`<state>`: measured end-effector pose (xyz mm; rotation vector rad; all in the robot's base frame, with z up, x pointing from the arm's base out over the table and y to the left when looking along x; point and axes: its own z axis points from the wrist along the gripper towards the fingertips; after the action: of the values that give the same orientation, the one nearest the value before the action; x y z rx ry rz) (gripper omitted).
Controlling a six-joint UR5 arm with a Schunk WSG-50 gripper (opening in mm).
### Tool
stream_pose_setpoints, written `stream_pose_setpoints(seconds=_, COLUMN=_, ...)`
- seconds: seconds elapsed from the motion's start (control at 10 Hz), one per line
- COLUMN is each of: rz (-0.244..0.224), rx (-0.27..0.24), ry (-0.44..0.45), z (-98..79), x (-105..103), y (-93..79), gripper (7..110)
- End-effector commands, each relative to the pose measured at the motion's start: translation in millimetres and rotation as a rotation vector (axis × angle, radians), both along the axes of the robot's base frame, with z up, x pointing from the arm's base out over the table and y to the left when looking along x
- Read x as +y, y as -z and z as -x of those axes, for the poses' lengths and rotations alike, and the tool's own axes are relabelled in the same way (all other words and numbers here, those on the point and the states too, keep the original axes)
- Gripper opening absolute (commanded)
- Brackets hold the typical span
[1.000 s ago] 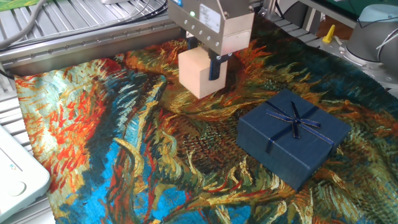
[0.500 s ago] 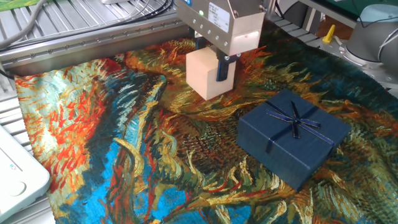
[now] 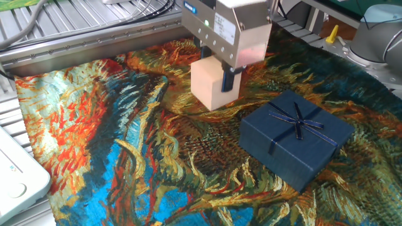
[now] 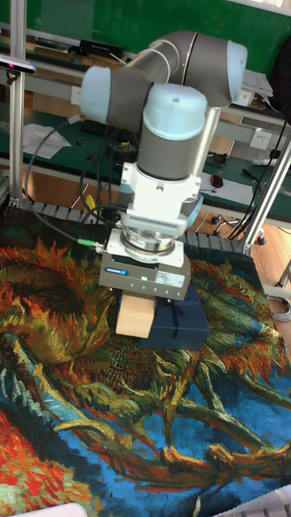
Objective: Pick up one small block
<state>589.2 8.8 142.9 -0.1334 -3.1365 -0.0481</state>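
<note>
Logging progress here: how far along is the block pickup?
Done: the gripper is shut on the block. In hand: the block looks slightly above the cloth, beside the blue box, though contact is hard to judge. Left: a clear lift.

No legible text anywhere. Gripper (image 3: 218,74) body has a small label on its side plus a dark strip in the tall fixed view, both too blurry to read. The white device at the left edge also carries a small mark.
</note>
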Motion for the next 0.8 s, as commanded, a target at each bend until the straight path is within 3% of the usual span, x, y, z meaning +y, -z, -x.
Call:
stream_pose_setpoints(seconds=0.0, rz=-0.003, rx=-0.004, ry=-0.001, z=-12.6, x=24.7, y=0.7, gripper=7)
stream_pose_setpoints(seconds=0.2, rz=-0.004, rx=-0.009, ry=0.003, z=-20.1, x=35.4, y=2.5, gripper=7)
stream_pose_setpoints(seconds=0.7, rz=-0.008, rx=-0.032, ry=-0.011, z=-34.2, x=35.2, y=7.9, gripper=7)
